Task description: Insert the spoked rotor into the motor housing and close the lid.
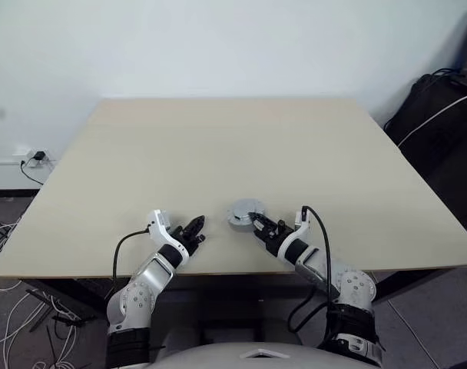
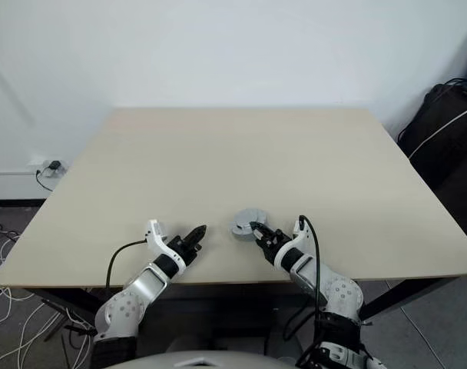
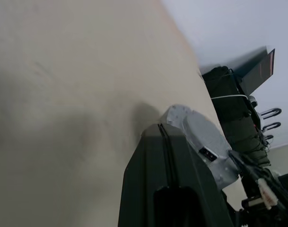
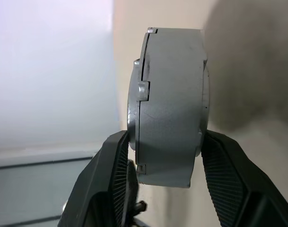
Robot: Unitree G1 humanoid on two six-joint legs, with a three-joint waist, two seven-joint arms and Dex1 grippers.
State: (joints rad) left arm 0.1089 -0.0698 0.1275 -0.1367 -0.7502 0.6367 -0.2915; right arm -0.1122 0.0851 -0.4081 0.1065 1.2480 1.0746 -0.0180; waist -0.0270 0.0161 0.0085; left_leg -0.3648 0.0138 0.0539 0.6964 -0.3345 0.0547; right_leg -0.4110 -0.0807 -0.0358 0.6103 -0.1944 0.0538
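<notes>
Grey metal, the motor housing with the lid closed on it stands on edge in your right gripper; you see its rim, and its flat faces press against the two black fingers. It is held just above the table, near the front edge. Your left gripper is closed and empty, just beside it, apart.

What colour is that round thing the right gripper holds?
Plain grey motor housing, best in the right wrist view.
</notes>
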